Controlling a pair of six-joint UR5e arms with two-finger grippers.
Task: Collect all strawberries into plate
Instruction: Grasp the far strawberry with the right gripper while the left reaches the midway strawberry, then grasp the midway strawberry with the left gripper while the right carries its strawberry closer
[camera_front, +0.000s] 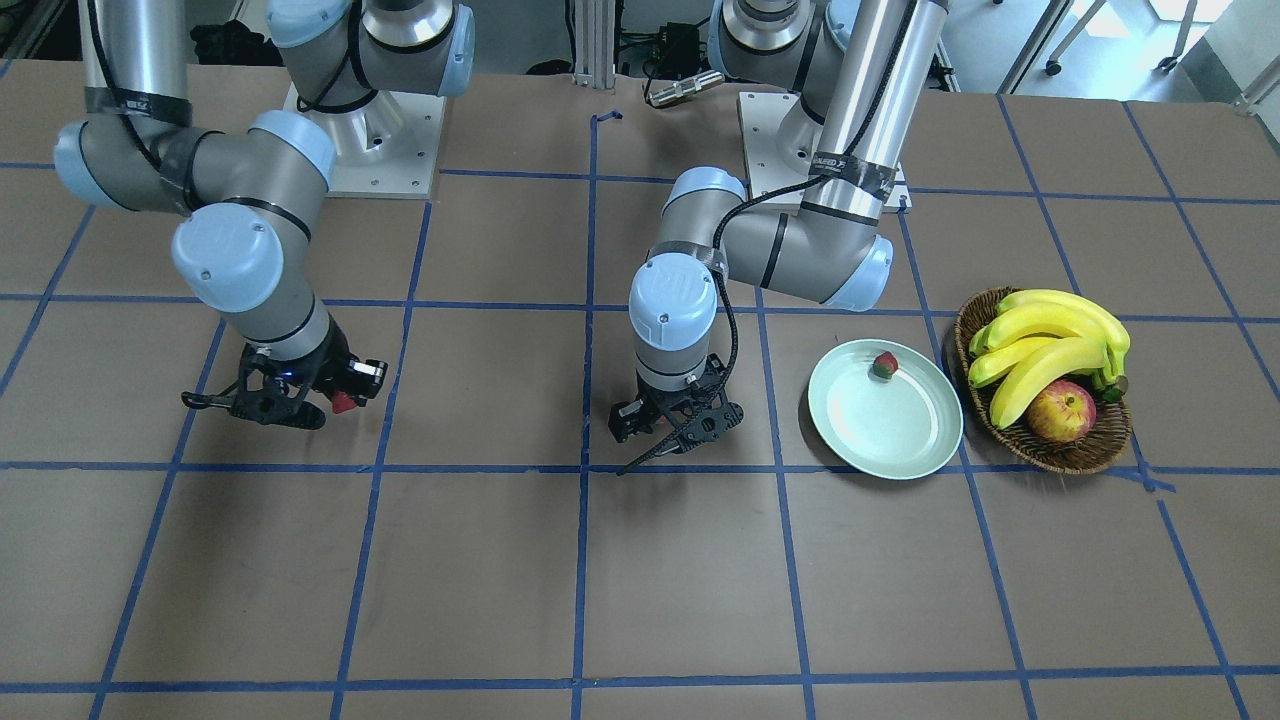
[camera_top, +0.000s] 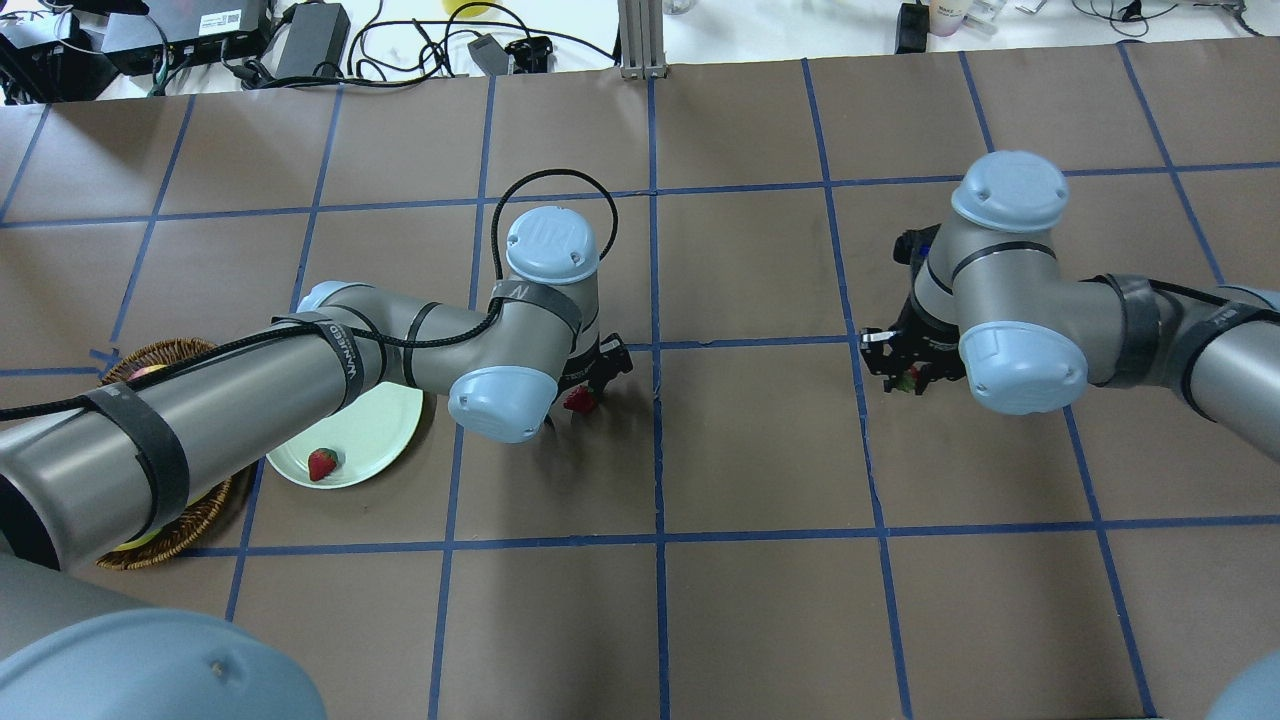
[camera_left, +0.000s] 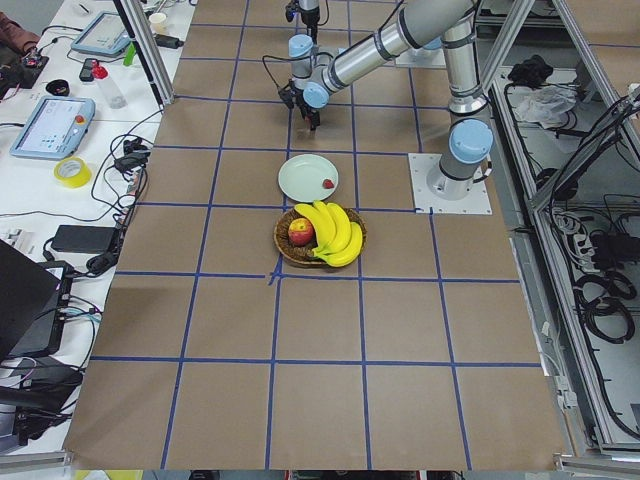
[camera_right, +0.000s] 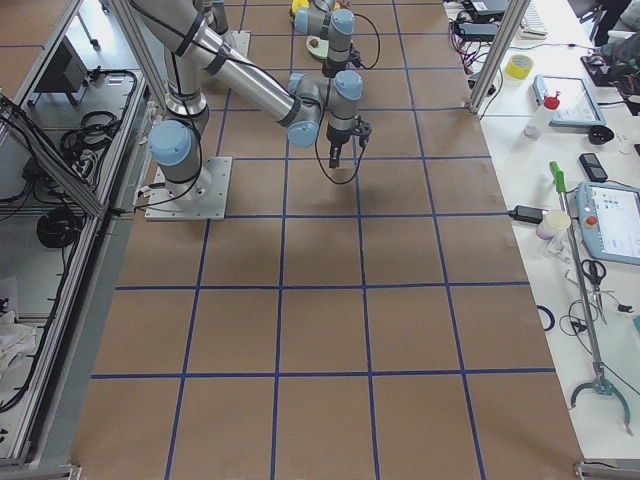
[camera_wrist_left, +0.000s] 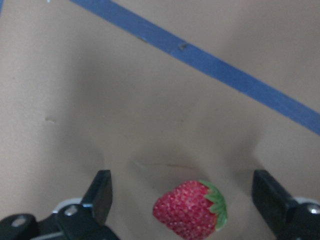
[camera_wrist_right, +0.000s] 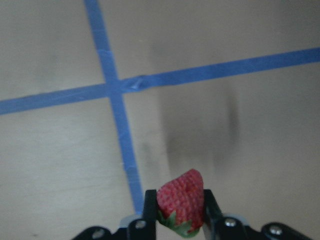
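One strawberry (camera_front: 884, 365) lies in the pale mint-green plate (camera_front: 890, 435), near its rim; it also shows in the overhead view (camera_top: 322, 464). My left gripper (camera_wrist_left: 182, 182) is open, low over the table, its fingers on either side of a second strawberry (camera_wrist_left: 190, 216), which also shows in the overhead view (camera_top: 578, 400). My right gripper (camera_wrist_right: 181, 210) is shut on a third strawberry (camera_wrist_right: 181, 200) and holds it above a blue tape crossing; it shows at the front view's left (camera_front: 335, 398).
A brown wicker basket (camera_front: 1085, 455) with bananas (camera_front: 1045, 345) and an apple (camera_front: 1060, 412) stands right beside the plate, on the side away from my left gripper. Blue tape lines grid the brown table. Both arm bases stand at the robot's edge.
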